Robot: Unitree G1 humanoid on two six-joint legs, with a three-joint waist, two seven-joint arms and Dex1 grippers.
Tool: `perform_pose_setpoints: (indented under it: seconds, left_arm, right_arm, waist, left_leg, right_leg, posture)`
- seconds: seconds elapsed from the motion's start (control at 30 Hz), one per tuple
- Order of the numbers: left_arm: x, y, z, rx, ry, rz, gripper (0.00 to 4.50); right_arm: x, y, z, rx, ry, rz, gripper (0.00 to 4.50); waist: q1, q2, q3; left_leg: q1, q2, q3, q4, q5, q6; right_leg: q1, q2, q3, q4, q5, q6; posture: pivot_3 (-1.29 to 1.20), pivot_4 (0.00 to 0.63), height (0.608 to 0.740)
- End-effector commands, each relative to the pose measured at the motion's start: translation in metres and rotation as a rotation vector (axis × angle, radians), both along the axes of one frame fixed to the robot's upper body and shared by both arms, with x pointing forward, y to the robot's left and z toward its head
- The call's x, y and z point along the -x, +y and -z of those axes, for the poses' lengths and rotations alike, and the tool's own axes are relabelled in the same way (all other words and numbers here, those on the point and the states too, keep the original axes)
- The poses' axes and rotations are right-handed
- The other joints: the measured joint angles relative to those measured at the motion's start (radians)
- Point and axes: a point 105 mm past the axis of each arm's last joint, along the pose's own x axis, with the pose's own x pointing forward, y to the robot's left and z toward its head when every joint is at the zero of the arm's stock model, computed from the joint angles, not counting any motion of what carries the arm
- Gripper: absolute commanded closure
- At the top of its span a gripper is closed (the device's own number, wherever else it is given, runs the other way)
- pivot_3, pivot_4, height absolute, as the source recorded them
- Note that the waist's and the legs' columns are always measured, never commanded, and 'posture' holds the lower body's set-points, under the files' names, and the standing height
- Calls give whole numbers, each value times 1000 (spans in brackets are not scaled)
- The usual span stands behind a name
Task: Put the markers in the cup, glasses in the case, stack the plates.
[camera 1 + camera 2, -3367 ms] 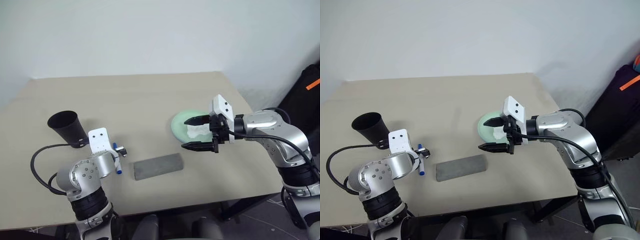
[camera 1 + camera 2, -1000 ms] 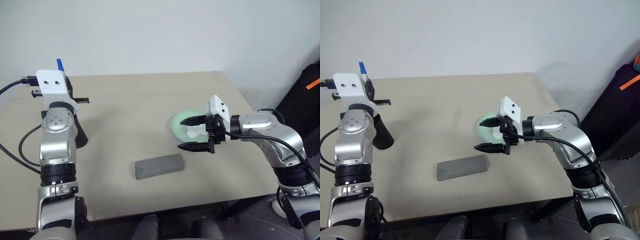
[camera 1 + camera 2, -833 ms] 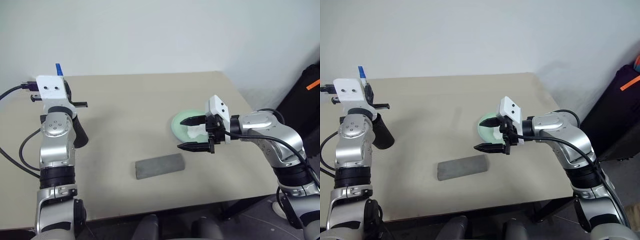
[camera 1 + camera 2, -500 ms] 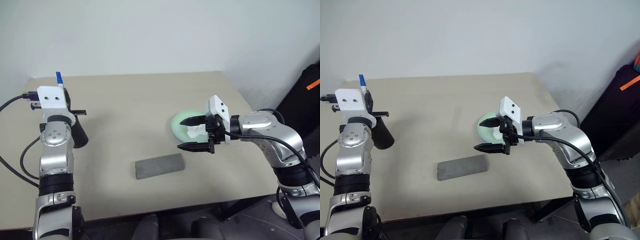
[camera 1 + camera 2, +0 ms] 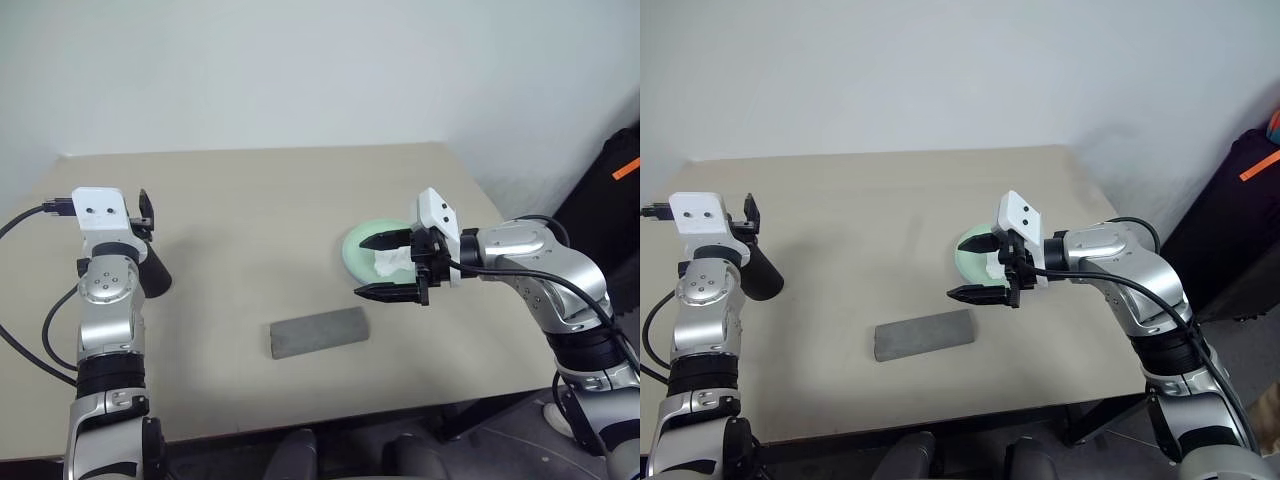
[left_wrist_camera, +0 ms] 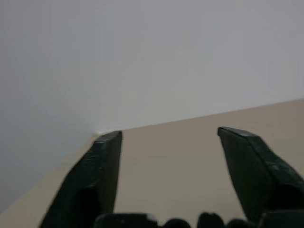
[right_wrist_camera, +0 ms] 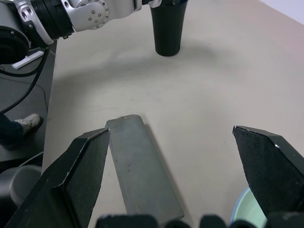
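spanning the room's white wall, a beige table (image 5: pixel 260 200); left gripper (image 6: pixel 168 137) and right gripper (image 5: pixel 385 266) fingers apart.

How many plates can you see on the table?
1. A mint green plate sits near the table's right edge, behind the right gripper. Its light blue rim peeks out in the right wrist view. A crumpled tissue lies on top.

You get even, soft light with faint shadows on the table (image 5: pixel 260 200); your left wrist view looks hazy, its fingers (image 6: pixel 95 180) blurred.
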Motion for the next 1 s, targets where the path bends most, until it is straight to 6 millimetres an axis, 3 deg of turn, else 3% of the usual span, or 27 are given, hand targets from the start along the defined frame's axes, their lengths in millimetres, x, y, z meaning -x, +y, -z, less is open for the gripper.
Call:
perform_pose_setpoints:
  seconds: [0.03,0.17,0.33,0.6,0.7,1.0]
  left_arm:
    - [2,2,-17,-28,-56,-2,14]
    - [2,-2,-20,-18,-60,17,14]
    - [9,-18,-23,0,27,175,14]
    - [66,-54,-31,0,338,613,14]
    - [97,-68,-24,-63,524,781,14]
    - [120,-52,-19,-38,663,809,14]
  right_arm:
    - [1,2,-15,-17,-54,-16,0]
    - [1,3,-14,-17,-55,-17,0]
    - [1,0,-13,-14,-51,-6,0]
    - [-8,-25,-4,27,-39,79,0]
    - [-11,-35,-4,42,-41,101,0]
    - [-16,-42,-2,31,-45,150,0]
  waist:
    - [0,0,0]
    - [0,0,0]
    - [-2,0,0]
    - [-7,2,1]
    - [-7,3,1]
    - [-5,7,3]
  left_leg:
    - [0,0,0,0,0,0]
    - [0,0,0,0,0,0]
    - [0,0,0,0,0,0]
    - [0,3,2,-1,-1,-2]
    - [0,4,2,-1,-2,-2]
    - [0,6,6,-4,-2,-2]
  right_leg:
    - [0,0,0,0,0,0]
    - [0,0,0,0,0,0]
    - [0,0,0,0,0,0]
    - [-3,0,-1,0,-1,0]
    - [-4,0,-1,-1,-3,-1]
    - [-7,-1,-4,-2,-3,-2]
  posture:
    - [0,0,704]
    - [0,0,704]
    - [0,0,704]
    - [0,0,704]
    - [0,0,704]
    - [0,0,704]
